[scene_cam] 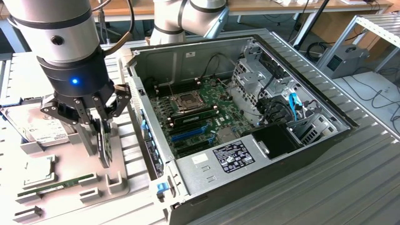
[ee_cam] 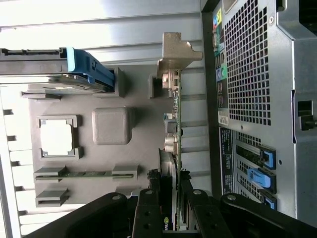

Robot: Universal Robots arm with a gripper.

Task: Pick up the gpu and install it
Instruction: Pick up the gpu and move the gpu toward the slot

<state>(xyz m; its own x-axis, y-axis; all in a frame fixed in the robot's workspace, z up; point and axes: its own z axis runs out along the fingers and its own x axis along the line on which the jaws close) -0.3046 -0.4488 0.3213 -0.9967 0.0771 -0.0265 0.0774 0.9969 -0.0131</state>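
Observation:
The gpu (scene_cam: 104, 147) is a thin black card with a green board edge, held upright on its edge. My gripper (scene_cam: 100, 126) is shut on its top edge, one finger on each face. It hangs over the grey parts tray (scene_cam: 69, 201), close to the tray's slotted blocks, beside the outer wall of the open computer case (scene_cam: 300, 70). In the wrist view my gripper (ee_cam: 173, 208) clamps the gpu (ee_cam: 174, 129), whose metal bracket sticks out at the far end. The motherboard (scene_cam: 200, 108) with its blue card slots (scene_cam: 187, 133) lies exposed inside the case.
On the tray rest a silver hard drive (scene_cam: 44, 126), a processor chip (scene_cam: 39, 171) and a slim green memory stick (scene_cam: 56, 185). The case's perforated rear panel (ee_cam: 247, 64) stands right beside the card. Drive cages and cables fill the case's far side.

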